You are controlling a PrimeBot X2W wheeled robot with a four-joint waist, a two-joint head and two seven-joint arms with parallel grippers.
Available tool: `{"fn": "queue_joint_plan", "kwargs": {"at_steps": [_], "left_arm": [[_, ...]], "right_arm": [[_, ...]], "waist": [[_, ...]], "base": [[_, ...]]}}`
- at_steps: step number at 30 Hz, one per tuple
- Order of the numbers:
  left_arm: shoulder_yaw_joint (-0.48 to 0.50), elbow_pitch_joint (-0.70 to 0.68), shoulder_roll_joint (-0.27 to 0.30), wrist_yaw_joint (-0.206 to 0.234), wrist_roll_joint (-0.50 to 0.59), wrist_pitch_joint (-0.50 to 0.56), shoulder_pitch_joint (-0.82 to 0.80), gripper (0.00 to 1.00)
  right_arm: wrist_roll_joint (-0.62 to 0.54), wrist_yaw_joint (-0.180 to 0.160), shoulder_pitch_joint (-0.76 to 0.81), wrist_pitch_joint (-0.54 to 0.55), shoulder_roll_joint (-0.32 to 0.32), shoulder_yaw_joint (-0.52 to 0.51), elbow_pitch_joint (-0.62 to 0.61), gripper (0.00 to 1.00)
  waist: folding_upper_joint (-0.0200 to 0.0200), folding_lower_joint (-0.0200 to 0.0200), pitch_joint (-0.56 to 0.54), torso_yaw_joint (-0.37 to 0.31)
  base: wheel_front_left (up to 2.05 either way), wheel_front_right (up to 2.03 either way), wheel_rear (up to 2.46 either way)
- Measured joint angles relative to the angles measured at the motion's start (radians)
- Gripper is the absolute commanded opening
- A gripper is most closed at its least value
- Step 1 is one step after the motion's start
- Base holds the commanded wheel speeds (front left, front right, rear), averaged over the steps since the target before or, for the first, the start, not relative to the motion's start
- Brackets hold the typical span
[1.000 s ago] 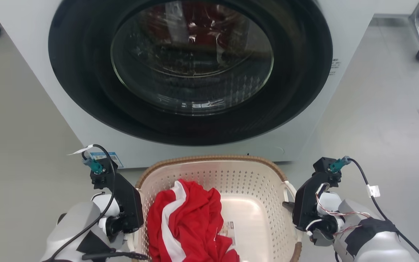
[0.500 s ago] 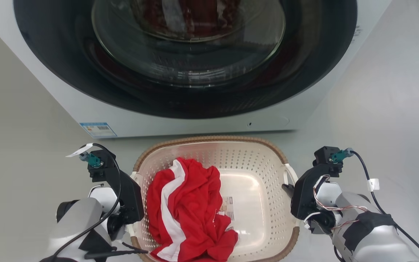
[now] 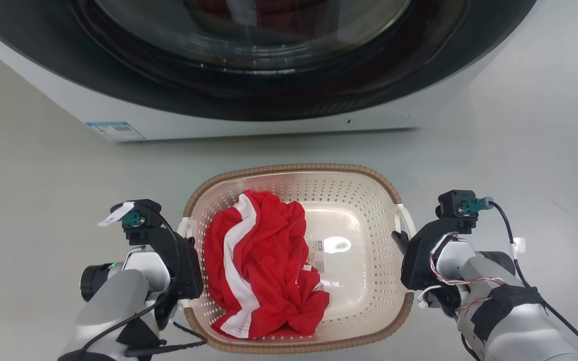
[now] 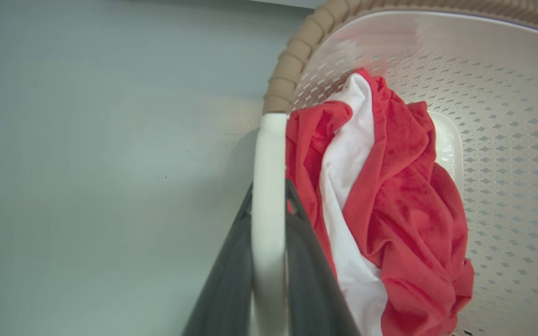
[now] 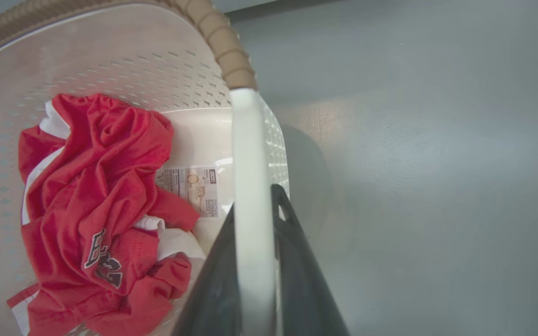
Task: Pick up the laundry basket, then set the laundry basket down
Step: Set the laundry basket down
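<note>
The laundry basket, cream-white and perforated with a brown woven-look rim, is in the lower middle of the head view, over grey floor in front of the washing machine. My left gripper is shut on its left white handle, which runs between the two dark fingers. My right gripper is shut on the right white handle in the same way. A crumpled red and white garment fills the basket's left half. I cannot tell whether the basket's base touches the floor.
The washing machine with its dark round door stands straight ahead, a strip of floor away from the basket. Open grey floor lies to both sides. A printed label sticks to the basket's bottom.
The head camera has dipped, so the washing machine has slid up the picture. The whole basket now shows, with floor between it and the machine. Both grippers have kept their hold.
</note>
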Motion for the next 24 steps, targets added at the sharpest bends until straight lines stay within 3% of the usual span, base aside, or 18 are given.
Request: {"fn": "queue_joint_plan", "kwargs": {"at_steps": [24], "left_arm": [[-0.035, -0.010, -0.008, 0.025, 0.074, -0.261, -0.048, 0.00]], "right_arm": [[-0.081, -0.027, -0.066, -0.233, -0.001, 0.033, 0.018, 0.00]], "waist": [[0.0000, -0.0001, 0.217, 0.012]], "base": [[0.00, 0.00, 0.00]]}}
